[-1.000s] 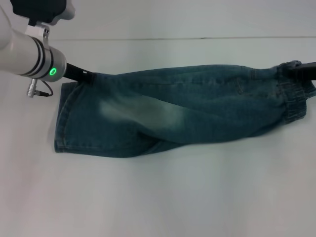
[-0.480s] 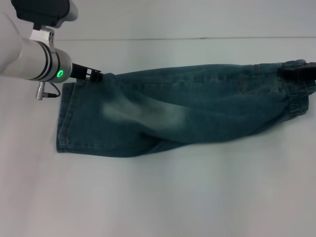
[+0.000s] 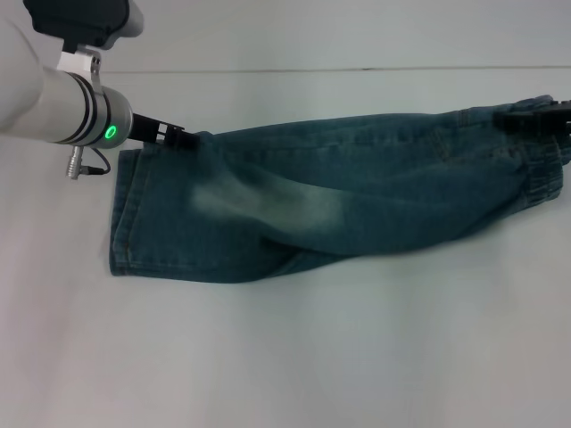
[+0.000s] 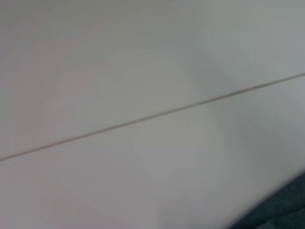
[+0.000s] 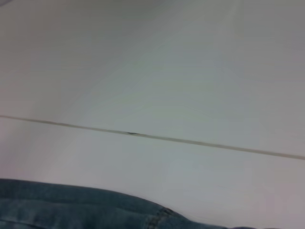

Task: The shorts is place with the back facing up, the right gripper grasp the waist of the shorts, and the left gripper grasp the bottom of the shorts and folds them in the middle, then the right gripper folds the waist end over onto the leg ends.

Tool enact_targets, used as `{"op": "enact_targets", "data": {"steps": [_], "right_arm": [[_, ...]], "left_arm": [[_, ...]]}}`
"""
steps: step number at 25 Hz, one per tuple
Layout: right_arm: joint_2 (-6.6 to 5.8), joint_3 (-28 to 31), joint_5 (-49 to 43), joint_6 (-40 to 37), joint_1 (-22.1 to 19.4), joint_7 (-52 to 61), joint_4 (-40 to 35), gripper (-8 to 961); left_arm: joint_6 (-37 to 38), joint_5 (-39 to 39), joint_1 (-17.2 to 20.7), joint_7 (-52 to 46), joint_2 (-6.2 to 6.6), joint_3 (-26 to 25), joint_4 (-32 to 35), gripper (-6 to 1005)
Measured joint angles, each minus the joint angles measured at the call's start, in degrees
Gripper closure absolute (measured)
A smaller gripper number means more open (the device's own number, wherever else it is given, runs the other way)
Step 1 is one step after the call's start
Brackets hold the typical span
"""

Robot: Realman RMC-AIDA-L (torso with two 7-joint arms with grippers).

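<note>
Shorts (image 3: 357,192) folded lengthwise — left claw (image 3: 183,138) releasing hem, right claw (image 3: 535,120) releasing waistband.

The shorts (image 3: 339,201) lie folded lengthwise, left gripper (image 3: 178,137) at the hems, right gripper (image 3: 535,120) at the waistband.

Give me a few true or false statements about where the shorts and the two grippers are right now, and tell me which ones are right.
1. The shorts lie folded lengthwise on the table. True.
2. The left gripper is at the waistband. False: it is at the far corner of the leg ends.
3. The right gripper is at the waist end. True.
4. The waist end lies folded over the leg ends. False: they lie at opposite sides.
</note>
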Motion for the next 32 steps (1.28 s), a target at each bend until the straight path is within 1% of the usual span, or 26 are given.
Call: {"op": "enact_targets", "data": {"steps": [4, 5, 10, 18, 25, 32], "right_arm": [[0.98, -0.1, -0.17, -0.81, -0.17, 1.28, -2.04, 11], [1.16, -0.13, -0.21, -1.04, -0.32, 1.93, -2.46, 13], [1.3, -0.17, -0.31, -2.92, -0.63, 3.78, -3.23, 15], [1.21, -0.05, -0.34, -4.09, -1.46, 5.47, -3.37, 15], [1.37, 0.3, -0.04, -4.29, -3.6, 6.55, -6.14, 15], [1.45, 0.51, 0.15, -5.65, -5.04, 6.74, -7.04, 16]], "left_arm": [[-0.07, 0.0, -0.03, 0.19, 0.02, 0.43, -0.19, 153], [-0.06, 0.0, 0.0, 0.25, 0.03, 0.43, -0.19, 116], [-0.06, 0.0, 0.33, 0.43, 0.17, 0.43, -0.23, 65], [0.84, 0.0, 0.38, 0.63, 0.28, 1.93, -0.23, 65], [2.26, 0.0, 0.28, 1.0, 0.3, 1.96, -0.23, 65], [2.88, 0.0, 0.23, 1.12, 0.25, 2.02, -0.19, 65]]}}
